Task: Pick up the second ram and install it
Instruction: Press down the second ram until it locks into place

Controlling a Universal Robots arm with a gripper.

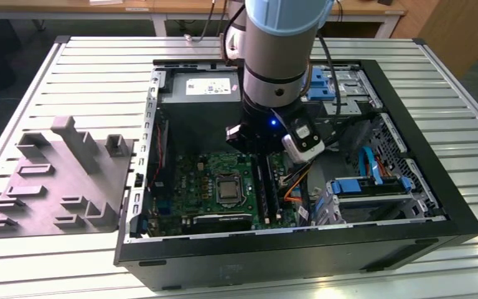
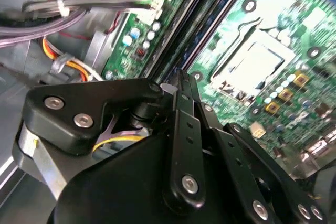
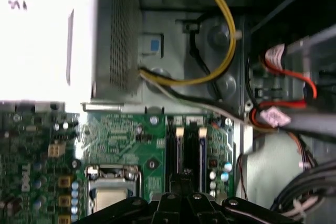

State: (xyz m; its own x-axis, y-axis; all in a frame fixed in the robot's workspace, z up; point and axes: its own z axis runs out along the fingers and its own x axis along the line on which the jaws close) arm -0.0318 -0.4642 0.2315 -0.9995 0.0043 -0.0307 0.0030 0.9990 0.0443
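Observation:
My gripper (image 1: 258, 152) is deep inside the open computer case (image 1: 438, 205), over the black memory slots of the green motherboard (image 1: 197, 184). In both wrist views its fingers are drawn together, gripper (image 3: 181, 178) and gripper (image 2: 182, 80) sitting right at the top edge of a thin dark stick. That stick, the second ram (image 3: 178, 148), stands edge-on at slot level, also seen as the second ram (image 1: 263, 184). I cannot tell whether the fingers touch it, but they do not clamp it. A blue-tinted stick (image 3: 202, 150) stands in the neighbouring slot.
The grey power-supply box (image 1: 199, 87) lies beyond the slots, with yellow and black cables (image 3: 210, 72) beside it. The processor socket (image 1: 224, 189) is close by. Blue drive brackets (image 1: 372, 187) fill the case's right. A grey parts fixture (image 1: 56, 180) sits outside on the slatted table.

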